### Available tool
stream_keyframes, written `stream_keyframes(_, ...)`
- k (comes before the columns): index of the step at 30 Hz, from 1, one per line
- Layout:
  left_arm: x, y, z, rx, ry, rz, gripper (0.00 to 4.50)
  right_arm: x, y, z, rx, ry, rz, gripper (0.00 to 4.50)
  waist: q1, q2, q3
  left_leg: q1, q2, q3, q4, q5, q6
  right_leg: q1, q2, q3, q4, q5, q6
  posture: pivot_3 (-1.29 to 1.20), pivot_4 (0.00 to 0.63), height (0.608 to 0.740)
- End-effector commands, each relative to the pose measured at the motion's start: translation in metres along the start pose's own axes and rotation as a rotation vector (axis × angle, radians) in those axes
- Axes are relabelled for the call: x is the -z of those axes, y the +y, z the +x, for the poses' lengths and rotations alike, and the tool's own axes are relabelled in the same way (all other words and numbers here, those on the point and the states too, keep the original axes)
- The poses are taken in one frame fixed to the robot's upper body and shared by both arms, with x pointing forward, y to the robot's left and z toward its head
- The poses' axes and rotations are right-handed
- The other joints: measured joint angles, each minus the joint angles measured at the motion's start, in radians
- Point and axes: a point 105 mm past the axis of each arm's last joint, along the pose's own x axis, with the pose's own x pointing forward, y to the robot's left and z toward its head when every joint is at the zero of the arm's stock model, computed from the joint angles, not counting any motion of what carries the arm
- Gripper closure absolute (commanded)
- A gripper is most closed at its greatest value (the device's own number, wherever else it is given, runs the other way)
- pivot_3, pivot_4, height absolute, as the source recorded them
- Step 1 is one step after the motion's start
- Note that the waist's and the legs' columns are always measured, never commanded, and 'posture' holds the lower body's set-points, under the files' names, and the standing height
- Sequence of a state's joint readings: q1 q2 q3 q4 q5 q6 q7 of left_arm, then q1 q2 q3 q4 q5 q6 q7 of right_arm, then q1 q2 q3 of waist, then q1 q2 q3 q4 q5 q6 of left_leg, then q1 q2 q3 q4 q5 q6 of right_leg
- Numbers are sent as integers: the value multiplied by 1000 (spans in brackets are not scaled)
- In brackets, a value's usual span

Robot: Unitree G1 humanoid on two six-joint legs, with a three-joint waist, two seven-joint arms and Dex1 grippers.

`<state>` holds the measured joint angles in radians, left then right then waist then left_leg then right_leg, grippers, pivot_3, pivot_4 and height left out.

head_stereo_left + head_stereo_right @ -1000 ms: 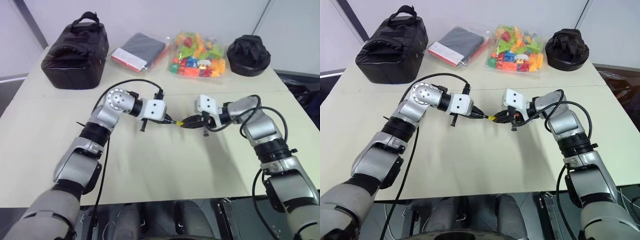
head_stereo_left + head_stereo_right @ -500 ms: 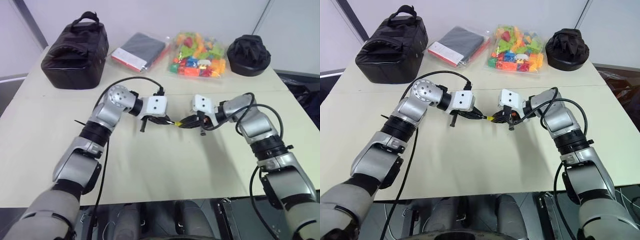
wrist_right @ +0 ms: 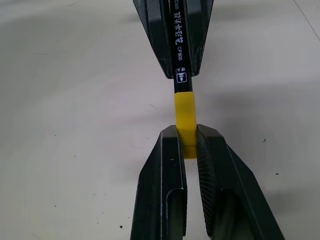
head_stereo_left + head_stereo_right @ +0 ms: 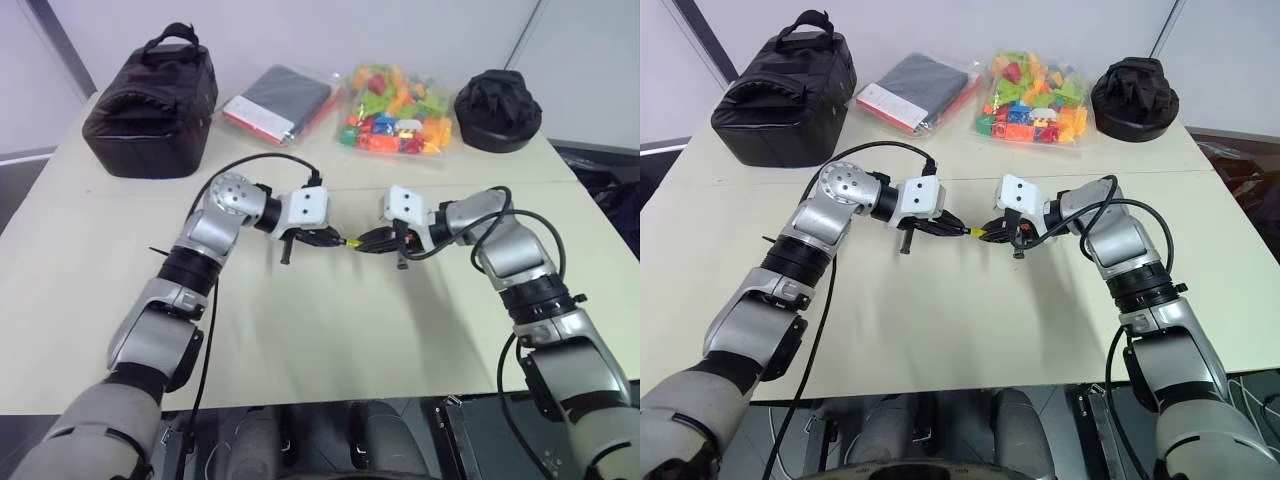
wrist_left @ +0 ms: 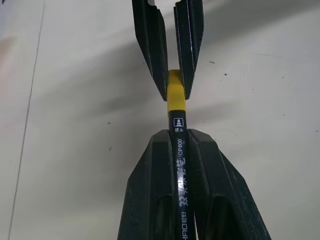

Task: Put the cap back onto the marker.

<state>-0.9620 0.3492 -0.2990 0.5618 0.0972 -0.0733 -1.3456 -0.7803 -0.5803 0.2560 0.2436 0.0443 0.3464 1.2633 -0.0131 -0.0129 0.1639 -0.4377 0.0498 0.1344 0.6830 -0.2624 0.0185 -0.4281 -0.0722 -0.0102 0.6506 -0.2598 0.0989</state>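
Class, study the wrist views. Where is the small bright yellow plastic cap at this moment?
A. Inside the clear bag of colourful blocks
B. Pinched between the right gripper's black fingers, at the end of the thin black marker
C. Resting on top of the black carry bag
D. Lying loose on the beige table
B: the small bright yellow plastic cap sits between the right gripper fingers, in line with the thin black marker clamped by the left gripper.

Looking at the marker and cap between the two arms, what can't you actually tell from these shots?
- Whether the cap is fully seated on the marker: how far the marker reaches inside it doesn't show in either wrist view.
- The marker's rear end: hidden inside the left end effector and cut by the left wrist view's edge.
- Head views: the cap is too small to judge its seating.
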Motion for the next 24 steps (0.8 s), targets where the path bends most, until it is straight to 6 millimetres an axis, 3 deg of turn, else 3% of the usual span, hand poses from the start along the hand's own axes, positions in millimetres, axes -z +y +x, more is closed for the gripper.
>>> stream_keyframes(1,-27,-5,15,52,-91,87,4500,-36,-5,-5,43,-101,-104,4455,0,0,0,0,0,0,0,0,0,0,0,0,0,0,0,0,150,740)
stream_keyframes(15,-17,4,6,-8,-60,73,4500,-18,-7,-16,57,-17,-100,4455,0,0,0,0,0,0,0,0,0,0,0,0,0,0,0,0,150,740)
stream_keyframes(23,-6,0,1,-12,-27,63,4500,16,-5,-31,66,123,-101,4455,0,0,0,0,0,0,0,0,0,0,0,0,0,0,0,0,150,740)
stream_keyframes(24,-6,0,1,-13,-26,59,4500,16,-5,-32,71,124,-98,4049,0,0,0,0,0,0,0,0,0,0,0,0,0,0,0,0,150,740)
